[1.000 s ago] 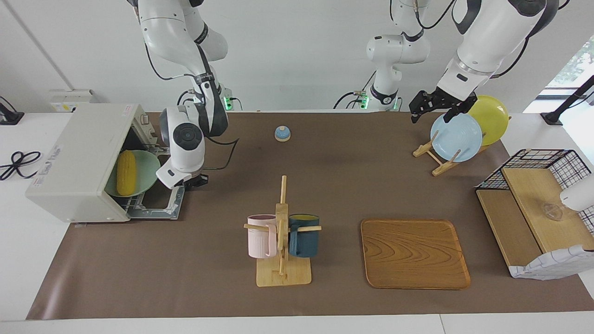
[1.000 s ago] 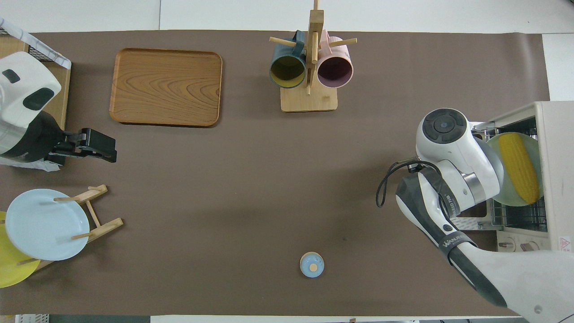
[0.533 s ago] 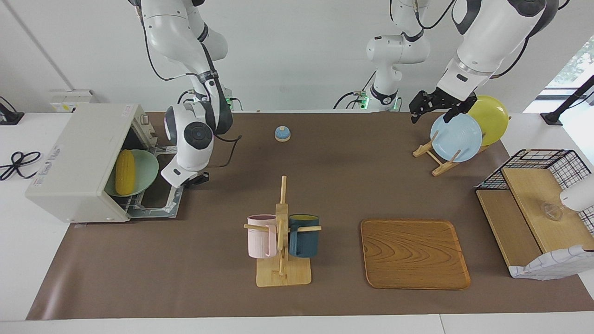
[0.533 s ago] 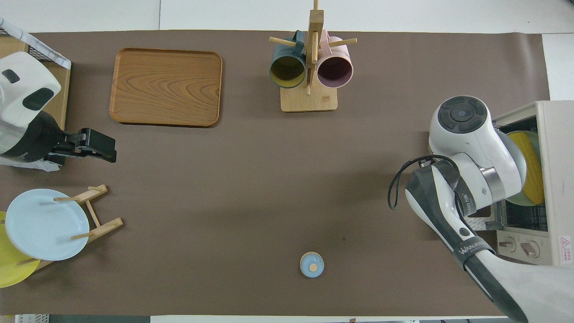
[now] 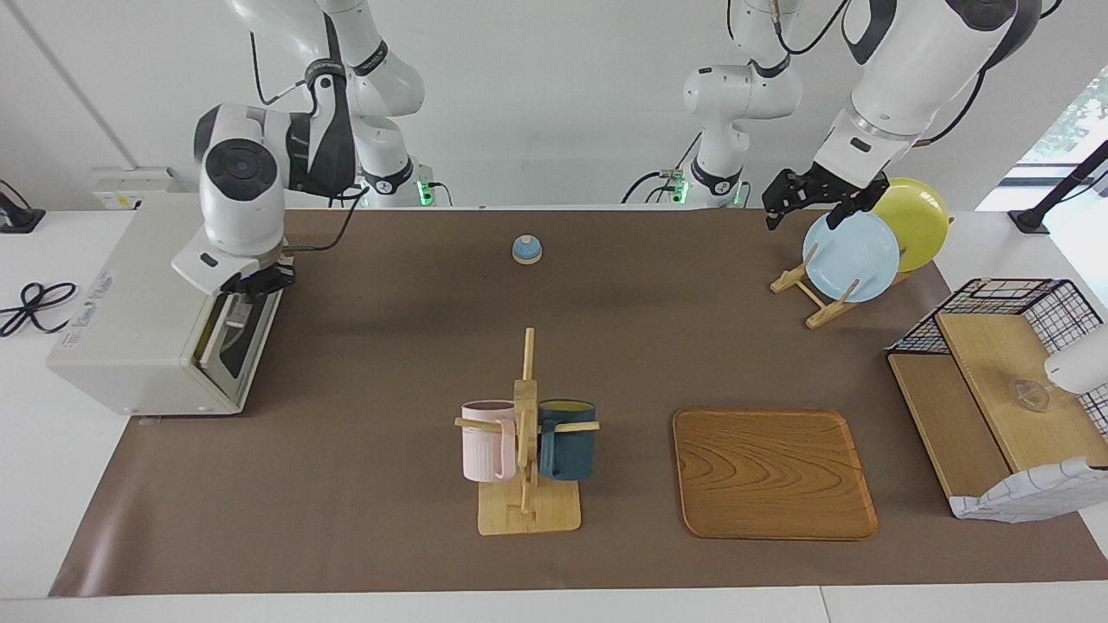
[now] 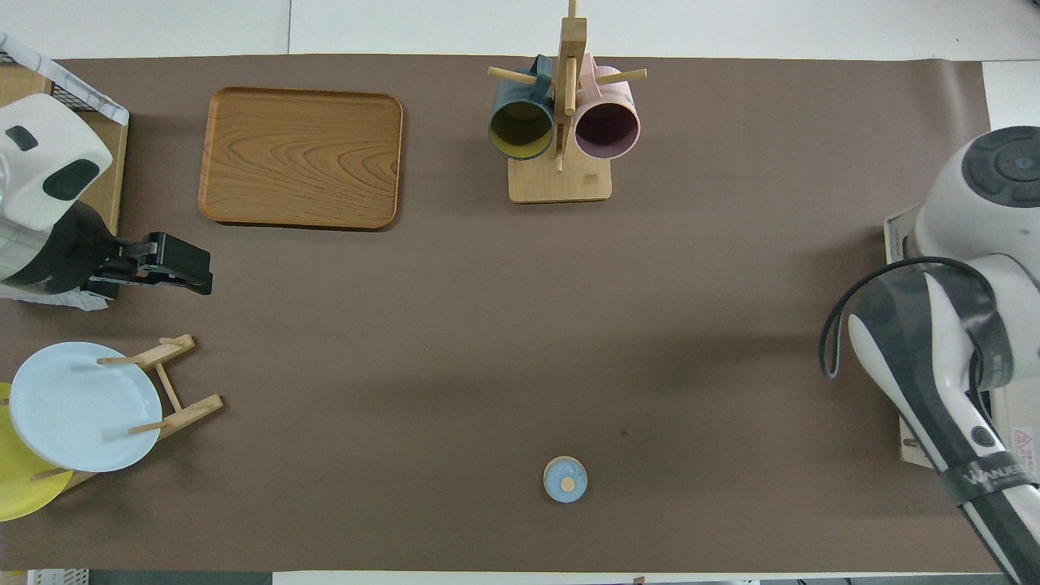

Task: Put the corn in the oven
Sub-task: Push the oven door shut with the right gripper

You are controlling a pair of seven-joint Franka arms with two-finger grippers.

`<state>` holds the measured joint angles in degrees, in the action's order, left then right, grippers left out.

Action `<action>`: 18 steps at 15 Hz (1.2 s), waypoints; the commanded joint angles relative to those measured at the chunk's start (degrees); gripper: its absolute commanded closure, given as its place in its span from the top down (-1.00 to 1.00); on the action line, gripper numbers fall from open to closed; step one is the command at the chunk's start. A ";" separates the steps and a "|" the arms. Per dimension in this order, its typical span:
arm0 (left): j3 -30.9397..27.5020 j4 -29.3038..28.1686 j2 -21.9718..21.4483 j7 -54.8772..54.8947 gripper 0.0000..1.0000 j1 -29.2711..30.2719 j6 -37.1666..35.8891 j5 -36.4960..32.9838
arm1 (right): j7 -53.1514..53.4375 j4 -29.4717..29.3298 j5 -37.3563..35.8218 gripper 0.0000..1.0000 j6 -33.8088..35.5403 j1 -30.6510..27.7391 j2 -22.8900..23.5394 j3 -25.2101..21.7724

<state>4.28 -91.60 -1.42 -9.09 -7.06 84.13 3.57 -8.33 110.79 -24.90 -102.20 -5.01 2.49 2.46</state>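
In the facing view, the boxy off-white oven (image 5: 138,294) sits at the left edge of the frame on the brown matte worktop (image 5: 389,346). Its dark glass door (image 5: 242,342) is tilted almost shut and hides the inside, so the corn cannot be seen in either view. The right claw (image 5: 253,284) hangs at the door's top edge with its fingers drawn together. Whether it touches the bar handle cannot be told. A wide bare stretch of mat lies open between the oven and a small round blue bell (image 5: 527,249) in the upper middle. Lower in the frame, a slatted wooden mug rack (image 5: 525,450) carries a ribbed pink mug (image 5: 487,441) and a dark blue mug (image 5: 567,441). Beside it lies a grained wooden tray (image 5: 773,472) with rounded corners. At the upper right the left claw (image 5: 803,212) waits, spread wide and empty, over a pale blue plate (image 5: 851,257) and a yellow plate (image 5: 917,221) on edge in a stand. A black wire basket (image 5: 1004,294) fills the right edge.
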 commanded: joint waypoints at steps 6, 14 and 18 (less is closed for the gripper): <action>0.03 0.46 -0.34 0.65 1.00 0.03 -1.96 -0.40 | -1.69 -3.20 2.11 -0.92 0.94 -1.59 3.48 -0.18; 0.12 0.46 -0.34 0.65 1.00 0.38 -1.87 -0.40 | -1.25 -16.92 14.33 -0.40 15.27 -0.62 2.96 0.26; 0.03 0.46 -0.34 0.74 1.00 0.56 -1.43 -0.40 | 1.73 -20.51 23.12 -0.01 19.04 -0.53 2.25 0.44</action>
<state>4.25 -91.60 -1.42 -9.09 -7.05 83.47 3.57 -8.27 93.25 -5.96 -85.88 -5.30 4.57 2.65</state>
